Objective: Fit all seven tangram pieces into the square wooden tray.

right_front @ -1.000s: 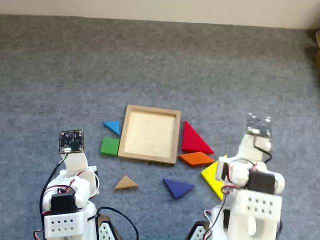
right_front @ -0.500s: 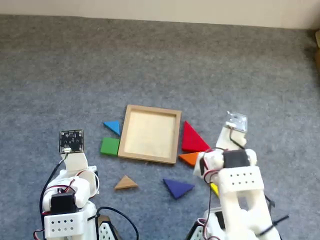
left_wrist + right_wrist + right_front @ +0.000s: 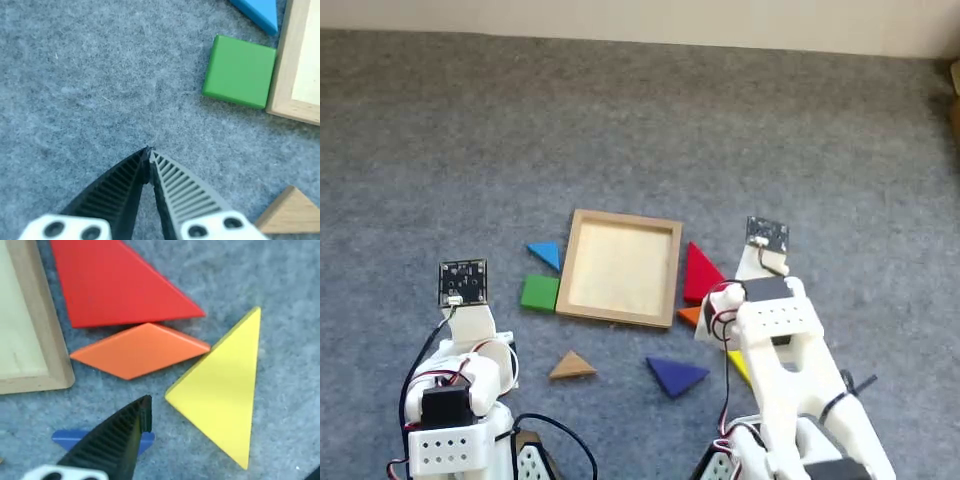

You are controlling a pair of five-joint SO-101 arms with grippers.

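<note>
The square wooden tray point(image 3: 625, 217) lies empty on the grey carpet. Left of it are a light blue triangle point(image 3: 546, 253) and a green square point(image 3: 540, 292); a tan triangle point(image 3: 570, 366) and a dark blue triangle point(image 3: 675, 375) lie in front. On the tray's right sit a red triangle point(image 3: 700, 270), an orange parallelogram point(image 3: 140, 350) and a yellow triangle point(image 3: 225, 390). My right gripper point(image 3: 230, 440) hangs open above the yellow triangle, one finger point(image 3: 125, 430) over the dark blue triangle point(image 3: 65, 436). My left gripper point(image 3: 149, 151) is shut and empty over bare carpet, short of the green square point(image 3: 240, 71).
The right arm point(image 3: 765, 305) covers part of the orange and yellow pieces in the high view. The left arm point(image 3: 465, 300) stands at the front left. Open carpet stretches behind the tray up to a pale wall edge.
The right arm has swung left from the far right and now sits over the orange and yellow pieces. The left arm and all pieces have stayed put.
</note>
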